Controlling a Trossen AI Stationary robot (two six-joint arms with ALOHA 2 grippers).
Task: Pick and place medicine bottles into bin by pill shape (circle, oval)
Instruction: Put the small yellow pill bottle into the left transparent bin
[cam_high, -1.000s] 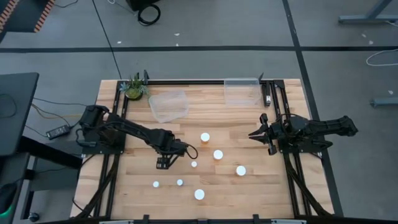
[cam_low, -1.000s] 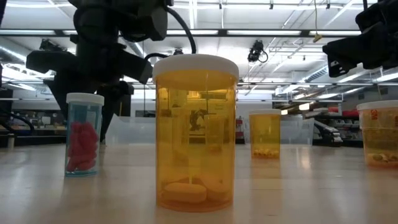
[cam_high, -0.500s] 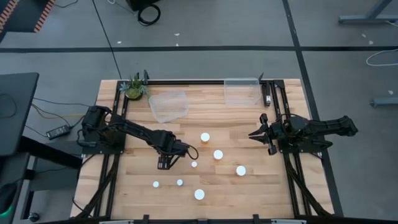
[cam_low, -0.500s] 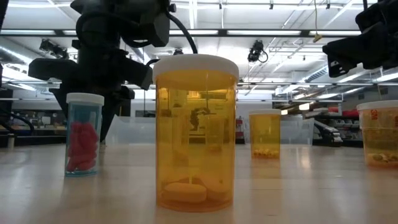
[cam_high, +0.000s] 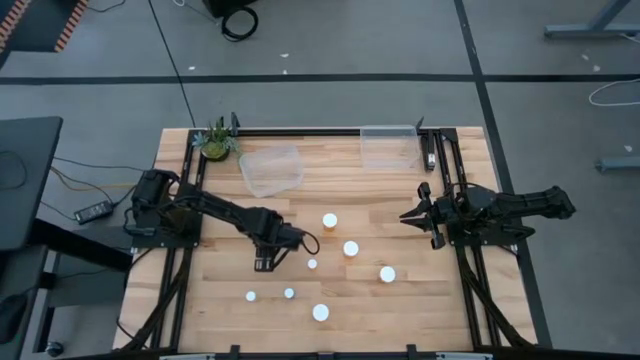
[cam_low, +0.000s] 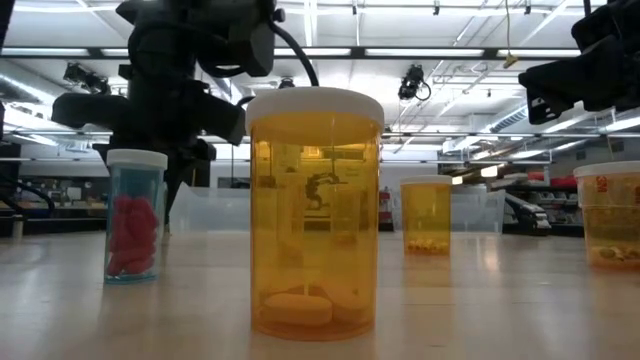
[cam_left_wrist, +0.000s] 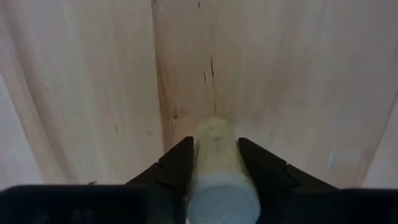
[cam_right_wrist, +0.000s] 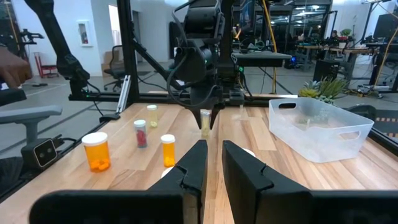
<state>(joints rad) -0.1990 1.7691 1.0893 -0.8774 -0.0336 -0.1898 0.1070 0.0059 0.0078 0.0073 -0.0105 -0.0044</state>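
wooden surface (cam_high: 230, 300) below me: my left hand (cam_high: 262, 264) is clenched around a small pale bottle (cam_left_wrist: 217, 165) left of centre; right hand (cam_high: 408, 215) waits clenched at the right edge.

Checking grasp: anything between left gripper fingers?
Yes: a small medicine bottle sits between the left gripper fingers, per left wrist view.

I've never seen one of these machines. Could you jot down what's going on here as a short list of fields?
Left pincer: fingers against both sides of a small pale bottle on the wooden table
Right pincer: shut, empty, waiting by the table's right side
Bottles standing loose: seven white-capped ones, including a blue bottle with red pills and a big orange bottle
Bins: two clear bins at the table's far edge
Also there: potted plant in the far left corner
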